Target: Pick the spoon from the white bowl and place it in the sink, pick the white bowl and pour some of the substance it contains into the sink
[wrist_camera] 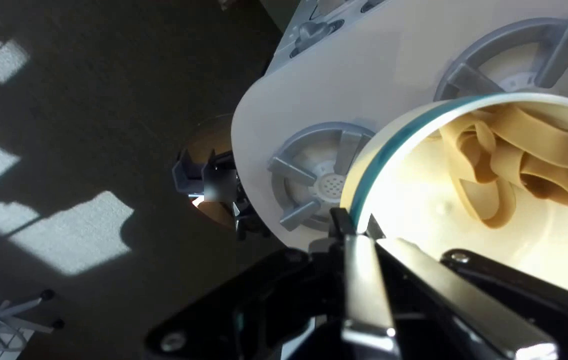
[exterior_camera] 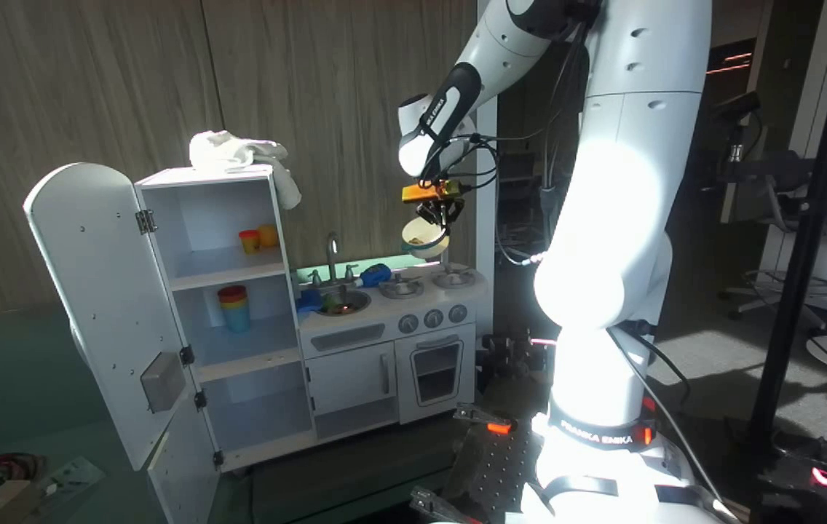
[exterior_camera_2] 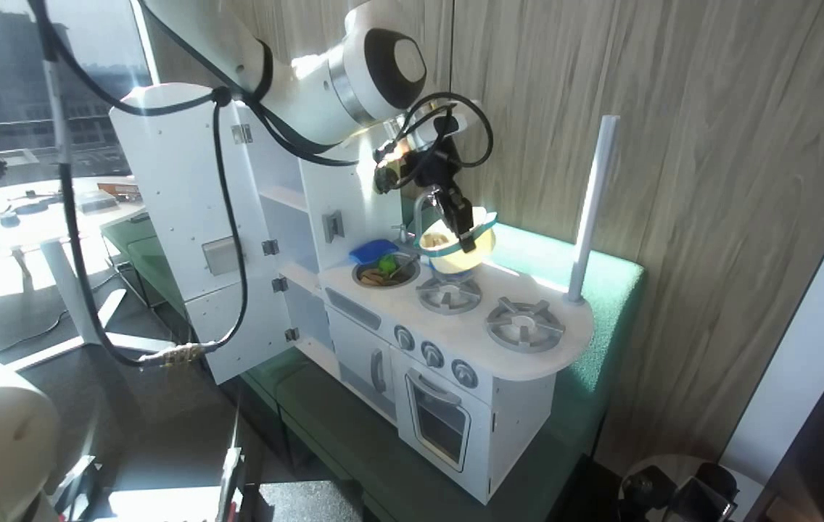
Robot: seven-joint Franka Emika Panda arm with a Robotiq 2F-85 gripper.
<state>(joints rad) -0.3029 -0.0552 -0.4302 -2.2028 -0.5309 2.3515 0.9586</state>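
The white bowl has a teal rim and is held in the air above the toy stove. It also shows in an exterior view and in the wrist view. It is tilted, and tan looped strips lie inside it. My gripper is shut on the bowl's rim, one finger inside and one outside. The sink holds a green piece and brown pieces. A thin grey piece shows at the sink's side; I cannot tell if it is the spoon.
A faucet rises behind the sink. A blue bottle and a blue item are near the sink. Two grey burners are on the counter. A tall white post stands at the stove end. The toy fridge door is open.
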